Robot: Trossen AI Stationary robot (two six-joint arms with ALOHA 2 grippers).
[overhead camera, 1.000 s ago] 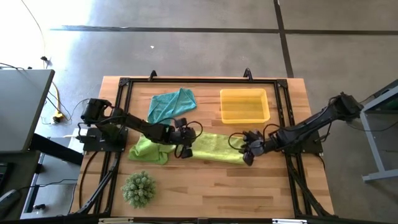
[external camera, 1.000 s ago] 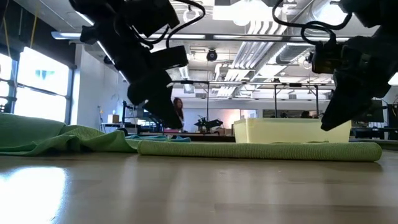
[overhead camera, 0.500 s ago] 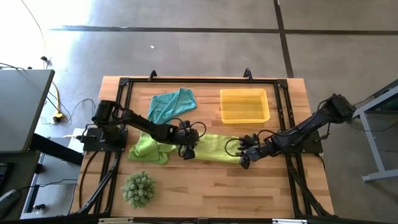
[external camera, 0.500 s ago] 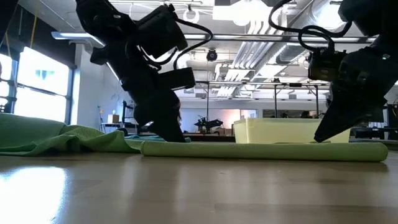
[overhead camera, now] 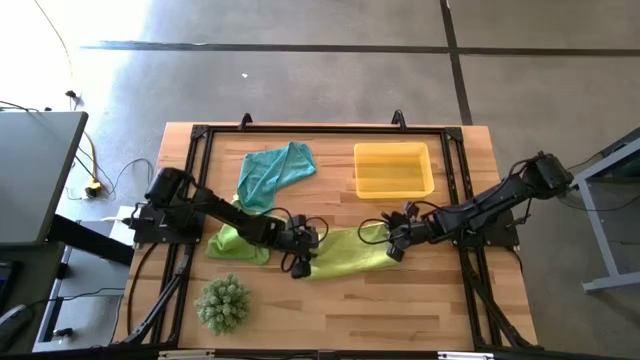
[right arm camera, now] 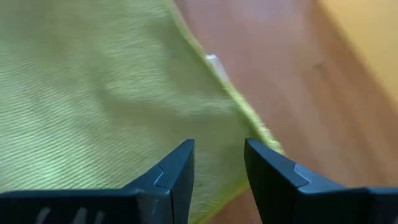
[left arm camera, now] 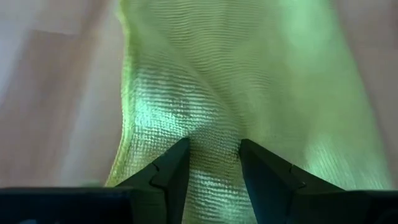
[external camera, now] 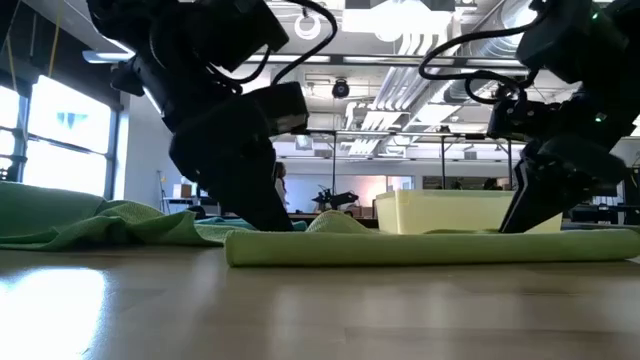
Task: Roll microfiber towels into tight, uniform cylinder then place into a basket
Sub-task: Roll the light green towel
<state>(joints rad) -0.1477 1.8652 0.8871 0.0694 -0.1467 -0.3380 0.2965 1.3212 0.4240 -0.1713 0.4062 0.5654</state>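
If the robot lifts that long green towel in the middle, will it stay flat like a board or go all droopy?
Probably droopy. The green towel already humps up in a soft fold beside the left pincer in the low view, so it bends easily. Its ribbed cloth looks grippy, not slippery. Lying flat and thin, it likely won't roll away.

Wooden table [overhead camera: 440, 310], three towels [overhead camera: 345, 250], basket [overhead camera: 393, 170], apparently spiky plant [overhead camera: 222, 303]

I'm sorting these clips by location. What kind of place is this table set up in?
Most likely a robotics lab in an open industrial or office hall. The wooden table stands on bare concrete floor, and the low view shows exposed ceiling ducts and strip lighting over a wide room.
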